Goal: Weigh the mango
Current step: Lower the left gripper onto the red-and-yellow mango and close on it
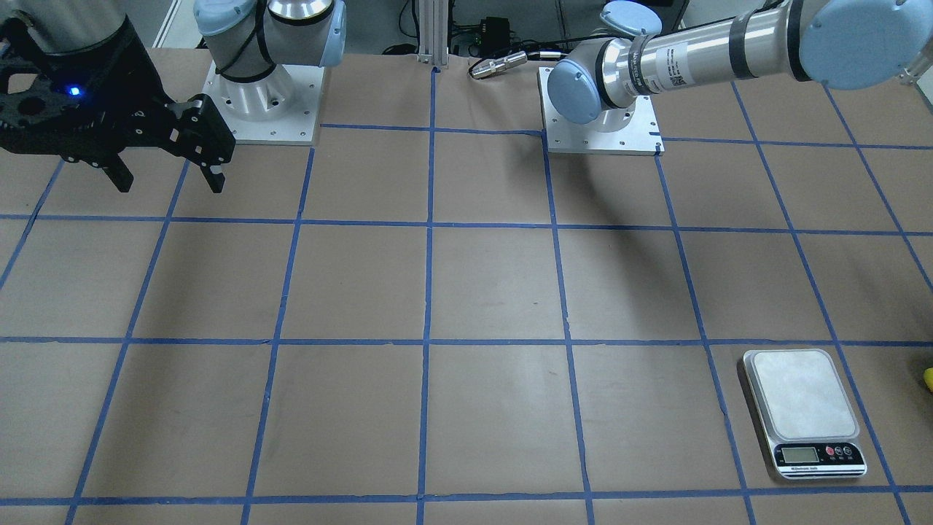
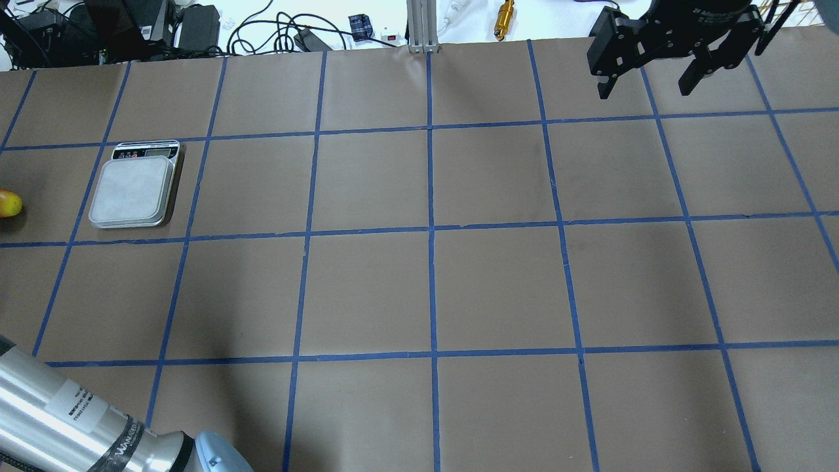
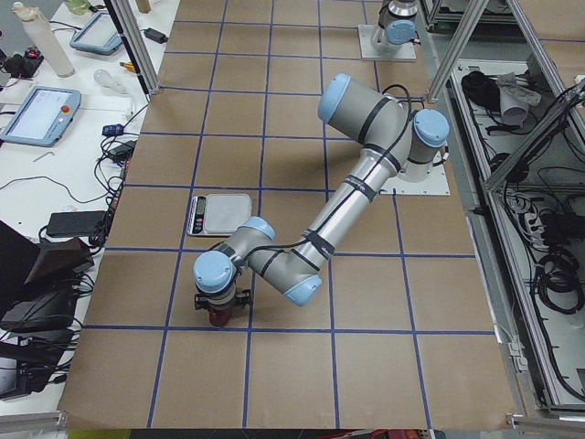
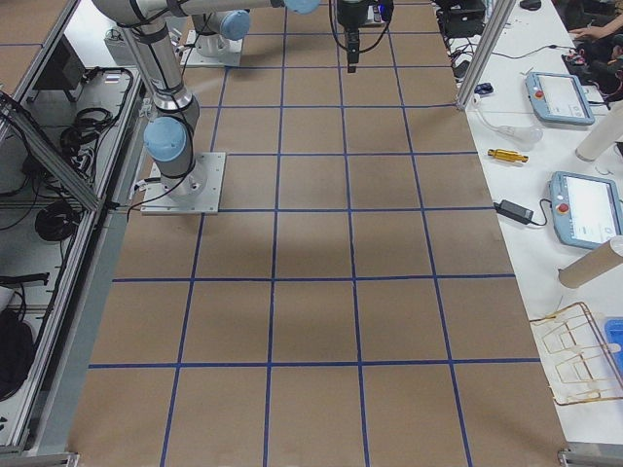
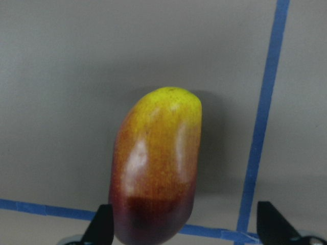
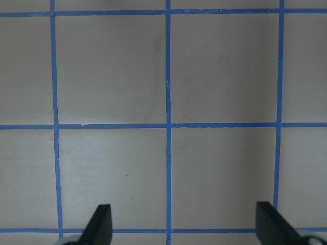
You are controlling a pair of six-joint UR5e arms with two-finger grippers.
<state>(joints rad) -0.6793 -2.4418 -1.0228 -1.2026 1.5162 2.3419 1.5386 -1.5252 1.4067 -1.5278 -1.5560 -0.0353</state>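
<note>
The brown, blue-gridded worktop (image 2: 498, 288) carries a scale (image 2: 134, 190). The mango (image 5: 158, 163) lies on the worktop near the scale, off its platform, below the 2 spread fingers (image 5: 102, 227) of the released left pincer (image 5: 186, 227). The right pincer (image 2: 643, 88), also released, hangs well apart from the scale.

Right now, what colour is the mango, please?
The mango is yellow blending to red, best in left wrist view.
</note>
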